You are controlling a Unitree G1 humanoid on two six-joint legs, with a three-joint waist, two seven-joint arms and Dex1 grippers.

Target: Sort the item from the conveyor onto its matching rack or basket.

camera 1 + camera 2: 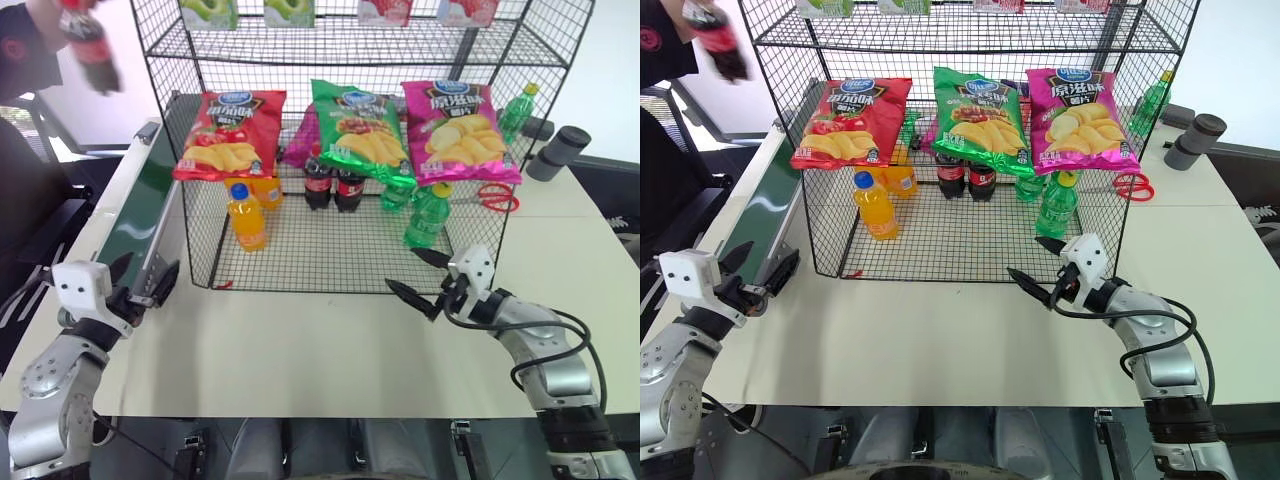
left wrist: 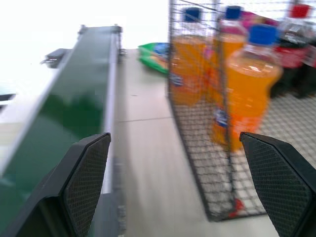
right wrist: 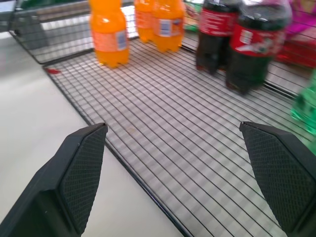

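Note:
A person's hand holds the item, a cola bottle (image 1: 92, 50) with a red label, in the air above the far end of the conveyor (image 1: 135, 205), a dark-green belt with pale rails along the table's left side. The black wire rack (image 1: 330, 250) stands mid-table with its mesh floor facing me. My left gripper (image 1: 142, 280) is open at the near end of the conveyor, level, with nothing between its fingers (image 2: 86, 182). My right gripper (image 1: 405, 270) is open and empty over the table, just before the rack's front right corner.
Inside the rack stand orange-drink bottles (image 1: 246, 215), two cola bottles (image 1: 332, 185) and green bottles (image 1: 428, 215). Three chip bags (image 1: 355, 125) hang above them. Red scissors (image 1: 495, 197) and a grey cylinder (image 1: 560, 152) lie at the back right.

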